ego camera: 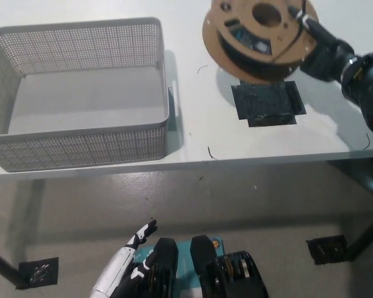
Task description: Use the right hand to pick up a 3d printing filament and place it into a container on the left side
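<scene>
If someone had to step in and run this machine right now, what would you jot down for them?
Right hand: shut on the filament spool, holding it tilted and raised above the table, over a black square patch.
Left hand: resting low at the robot's side, below the table edge, holding nothing, fingers apart.
Grey mesh basket: on the table's left part, with nothing in it.
Done: spool grasped and lifted.
Left: carry the spool leftward over the basket, lower it in, release.
</scene>
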Robot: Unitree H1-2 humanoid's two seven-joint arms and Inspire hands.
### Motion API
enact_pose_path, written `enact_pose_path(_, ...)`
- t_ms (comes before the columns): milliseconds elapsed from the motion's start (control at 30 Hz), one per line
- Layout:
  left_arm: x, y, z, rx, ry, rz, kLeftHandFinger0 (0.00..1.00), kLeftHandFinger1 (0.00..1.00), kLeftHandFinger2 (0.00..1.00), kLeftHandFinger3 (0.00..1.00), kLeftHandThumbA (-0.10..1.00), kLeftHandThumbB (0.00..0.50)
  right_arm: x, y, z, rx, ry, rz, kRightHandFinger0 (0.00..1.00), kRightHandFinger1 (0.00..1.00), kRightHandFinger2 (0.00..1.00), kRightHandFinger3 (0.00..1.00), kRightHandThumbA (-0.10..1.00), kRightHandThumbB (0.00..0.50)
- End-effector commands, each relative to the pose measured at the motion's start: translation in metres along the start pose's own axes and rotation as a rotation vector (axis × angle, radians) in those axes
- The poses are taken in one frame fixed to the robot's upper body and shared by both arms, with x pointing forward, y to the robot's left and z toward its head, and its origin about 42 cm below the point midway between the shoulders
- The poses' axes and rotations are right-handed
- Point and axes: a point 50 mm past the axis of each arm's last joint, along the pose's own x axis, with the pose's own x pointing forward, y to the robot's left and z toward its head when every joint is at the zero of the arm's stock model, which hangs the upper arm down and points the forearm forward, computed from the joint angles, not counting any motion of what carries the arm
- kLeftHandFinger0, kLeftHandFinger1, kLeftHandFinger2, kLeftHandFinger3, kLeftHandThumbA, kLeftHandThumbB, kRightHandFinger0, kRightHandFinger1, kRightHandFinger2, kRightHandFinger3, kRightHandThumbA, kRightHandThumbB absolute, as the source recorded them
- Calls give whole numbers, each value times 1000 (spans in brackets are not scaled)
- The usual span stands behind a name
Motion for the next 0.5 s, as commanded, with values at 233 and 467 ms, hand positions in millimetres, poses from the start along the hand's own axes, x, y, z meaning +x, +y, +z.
enact_pose_path(233, 7, 1, 8, 2, -57, -2, 1000, 1000, 1000, 1000, 1000, 313, -8, 168, 86, -101, -156, 272, 0, 179, 683, 927, -100, 84)
enact_pose_path(467, 8, 3, 9, 8, -63, -9, 1000, 1000, 1000, 1000, 1000, 291, -3, 212, 63, -185, -108, 292, 0, 212, 659, 1000, -100, 81)
